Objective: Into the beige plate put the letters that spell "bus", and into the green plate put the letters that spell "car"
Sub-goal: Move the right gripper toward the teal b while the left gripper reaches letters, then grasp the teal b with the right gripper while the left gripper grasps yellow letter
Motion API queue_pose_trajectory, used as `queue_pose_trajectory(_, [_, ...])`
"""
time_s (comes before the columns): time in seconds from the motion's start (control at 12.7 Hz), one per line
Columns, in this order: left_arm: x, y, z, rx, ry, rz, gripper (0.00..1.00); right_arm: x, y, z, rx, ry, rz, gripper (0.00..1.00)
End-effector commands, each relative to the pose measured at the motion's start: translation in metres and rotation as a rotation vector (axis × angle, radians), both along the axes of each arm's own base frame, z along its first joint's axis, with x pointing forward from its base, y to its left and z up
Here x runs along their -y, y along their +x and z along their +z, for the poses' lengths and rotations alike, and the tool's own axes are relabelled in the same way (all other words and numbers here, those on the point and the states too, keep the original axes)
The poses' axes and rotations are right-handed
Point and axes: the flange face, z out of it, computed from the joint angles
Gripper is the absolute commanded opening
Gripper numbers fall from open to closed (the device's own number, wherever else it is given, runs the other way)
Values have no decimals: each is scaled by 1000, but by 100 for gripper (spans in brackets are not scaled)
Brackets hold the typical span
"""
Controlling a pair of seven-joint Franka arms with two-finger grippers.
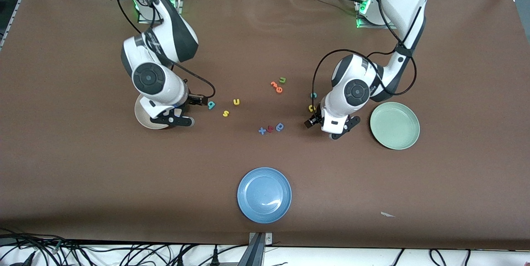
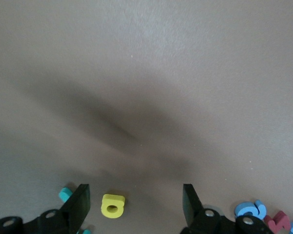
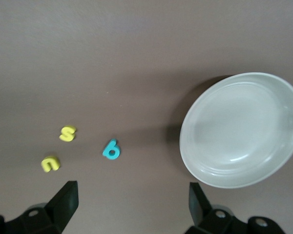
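Observation:
My left gripper (image 2: 135, 204) is open and low over the table, with the yellow a (image 2: 113, 205) between its fingers, close to one of them. The teal c (image 1: 314, 95) lies just beside it. The green plate (image 1: 394, 125) sits next to the left arm, toward that arm's end of the table. The teal r is not in view. My right gripper (image 3: 132, 204) hangs open and empty over the table, between the beige plate (image 3: 241, 129) and the teal b (image 3: 111, 149). The yellow s (image 3: 67, 133) and yellow u (image 3: 50, 164) lie beside the b.
A blue plate (image 1: 264, 194) stands near the table's front edge. Two orange letters (image 1: 276, 86) and a green u (image 1: 283, 79) lie mid-table. A blue x (image 1: 262, 131), a red letter (image 1: 270, 129) and a blue a (image 1: 280, 126) lie in a row beside the left gripper.

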Motion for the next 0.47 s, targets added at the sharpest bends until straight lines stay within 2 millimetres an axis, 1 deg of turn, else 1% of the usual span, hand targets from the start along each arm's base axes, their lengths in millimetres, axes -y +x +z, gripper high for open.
queue_pose_trajectory(0.0, [11,-18,-8,-7,15,45,76,-4,-22,-42,26,-6,9,100])
queue_pose_trajectory(0.08, [14,-25,-13,-18,22,42,72,0,-35,-63,52,8,10,100])
queue_pose_trajectory(0.16, [17,-34,-18,-32,31,35,71,0,-50,-74,83,28,11,99])
queue_pose_trajectory(0.24, [18,-36,-21,-36,33,31,70,0,-62,-85,94,28,-29,99])
queue_pose_trajectory(0.31, [18,-37,-22,-35,34,32,70,-5,-71,-92,92,23,-68,99])
queue_pose_trajectory(0.39, [16,-40,-25,-35,35,33,69,-15,-78,-95,93,26,-89,97])
